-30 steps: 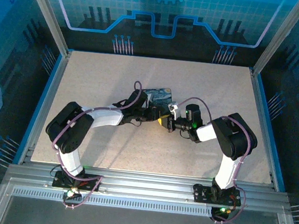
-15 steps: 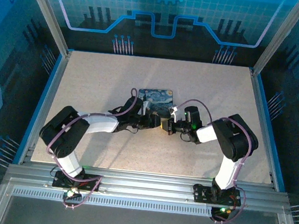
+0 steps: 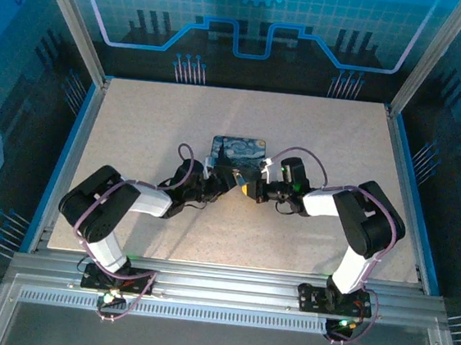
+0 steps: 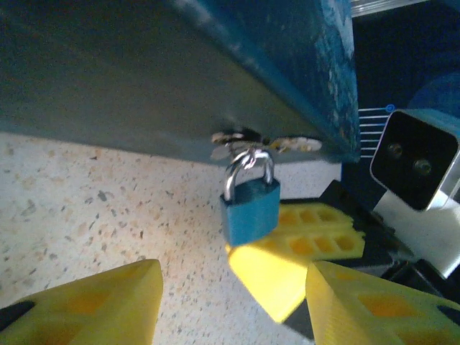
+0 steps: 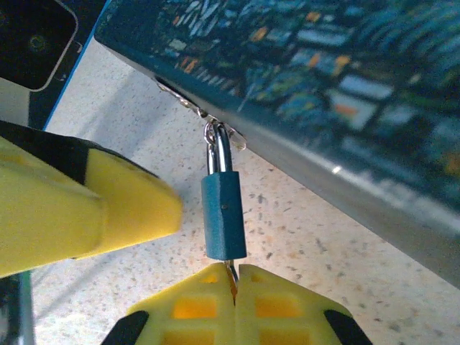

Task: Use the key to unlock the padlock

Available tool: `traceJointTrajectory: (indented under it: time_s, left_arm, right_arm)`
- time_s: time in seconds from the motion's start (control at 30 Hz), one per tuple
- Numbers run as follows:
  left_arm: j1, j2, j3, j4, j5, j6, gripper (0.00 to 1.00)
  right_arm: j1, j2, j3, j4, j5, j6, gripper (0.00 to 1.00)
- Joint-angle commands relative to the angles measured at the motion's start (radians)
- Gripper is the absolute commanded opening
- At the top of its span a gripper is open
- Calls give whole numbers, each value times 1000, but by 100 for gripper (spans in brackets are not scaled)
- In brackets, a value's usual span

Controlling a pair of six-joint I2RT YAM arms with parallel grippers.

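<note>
Hanging off the swirl-printed blue box's (image 5: 345,86) 6 o'clock edge, the small blue padlock with silvery shackle (image 5: 223,214) has the thin dark metal key (image 5: 231,272) seemingly entering its underside, pinched in the clenched right gripper (image 5: 236,284), while the left gripper (image 4: 233,277) stands parted and empty, placed to steady it

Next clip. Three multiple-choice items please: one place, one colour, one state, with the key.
1. The small padlock with silvery shackle hangs from: A) the hasp of the swirl-printed rectangular box; B) a wall hook; C) a chain.
2. Its body is: A) red; B) blue; C) green.
3. The left gripper has its jaws: A) shut on the padlock; B) shut on the box; C) open.
Key: 1A, the shackle loops through the hasp; 2B, plain in both wrist views; 3C, its yellow fingers stand apart, touching nothing.
</note>
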Motion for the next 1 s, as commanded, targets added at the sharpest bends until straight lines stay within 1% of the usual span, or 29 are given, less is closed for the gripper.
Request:
traceJointTrajectory:
  time_s: [0.0,0.2,0.33,0.57,0.77,0.97]
  left_arm:
    - [-19,33,-15,138,-48,-75,56]
    - [-23,87,-19,213,-85,-134,54]
    - [-23,106,-22,230,-108,-159,53]
    - [-28,144,1,233,-112,-171,50]
    - [-33,190,12,287,-129,-195,45]
    - [-43,201,41,290,-139,-192,44]
  right_arm:
    - [15,-37,26,-31,-29,75,0]
    - [24,-24,34,-21,-22,129,0]
    - [27,-19,34,0,-26,167,0]
    - [31,-4,39,24,-43,231,0]
    - [36,-2,45,24,-41,256,0]
    - [41,11,48,25,-41,272,0]
